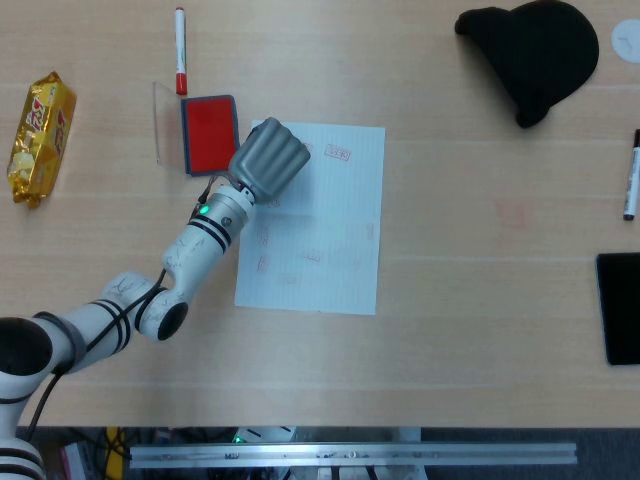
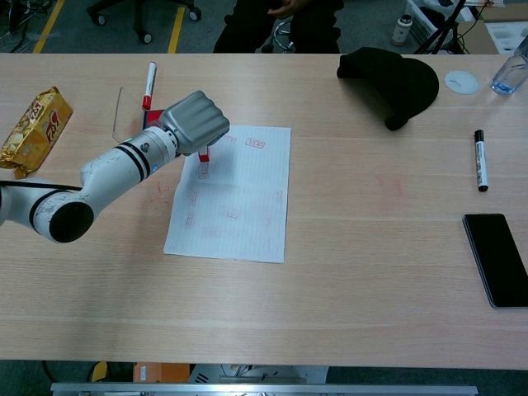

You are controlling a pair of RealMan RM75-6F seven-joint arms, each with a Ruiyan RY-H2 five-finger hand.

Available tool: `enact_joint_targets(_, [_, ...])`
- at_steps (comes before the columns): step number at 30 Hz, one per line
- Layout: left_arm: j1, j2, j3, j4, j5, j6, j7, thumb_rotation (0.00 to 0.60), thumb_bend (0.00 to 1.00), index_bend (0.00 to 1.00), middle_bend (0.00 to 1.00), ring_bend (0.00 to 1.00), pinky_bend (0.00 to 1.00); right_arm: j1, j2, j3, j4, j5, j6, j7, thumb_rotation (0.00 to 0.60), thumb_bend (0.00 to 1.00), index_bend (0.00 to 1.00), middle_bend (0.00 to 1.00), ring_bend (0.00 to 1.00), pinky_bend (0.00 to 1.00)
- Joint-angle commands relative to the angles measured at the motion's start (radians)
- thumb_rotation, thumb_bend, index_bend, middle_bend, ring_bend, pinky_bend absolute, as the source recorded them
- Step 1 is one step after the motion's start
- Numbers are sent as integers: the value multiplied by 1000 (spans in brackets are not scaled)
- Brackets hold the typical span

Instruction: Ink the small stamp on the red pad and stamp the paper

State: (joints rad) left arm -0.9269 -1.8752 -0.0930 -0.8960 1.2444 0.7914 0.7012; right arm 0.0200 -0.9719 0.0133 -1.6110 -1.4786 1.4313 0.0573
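My left hand [image 1: 267, 161] [image 2: 195, 122] is closed in a fist around the small red stamp [image 2: 203, 153], whose lower end shows under the fingers in the chest view. The stamp stands just above the upper left part of the white paper [image 1: 325, 240] [image 2: 239, 206], close to a fresh mark; whether it touches the sheet I cannot tell. The paper carries several faint red prints. The red ink pad [image 1: 209, 133] lies open just left of the paper, its clear lid [image 1: 165, 124] propped beside it. The right hand is not in view.
A red-capped marker [image 1: 180, 50] [image 2: 148, 85] lies behind the pad. A gold snack packet [image 1: 40, 122] [image 2: 35, 129] is at the far left. A black cap [image 1: 535, 55] [image 2: 392, 78], a black marker [image 2: 479, 160] and a black phone [image 2: 497, 258] sit on the right side.
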Motion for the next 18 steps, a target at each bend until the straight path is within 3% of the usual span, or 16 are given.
enact_joint_targets(1, [0, -2, 2, 4, 2, -1, -3, 600, 295, 657, 1000, 1000, 1000, 0, 0, 0, 0, 0, 0, 0, 600, 52, 299, 377, 341, 481])
enact_joint_targets(18, [13, -6, 11, -4, 12, 7, -5, 600, 295, 657, 1000, 1000, 1000, -2, 0, 2, 2, 1, 2, 2, 600, 52, 299, 377, 341, 481])
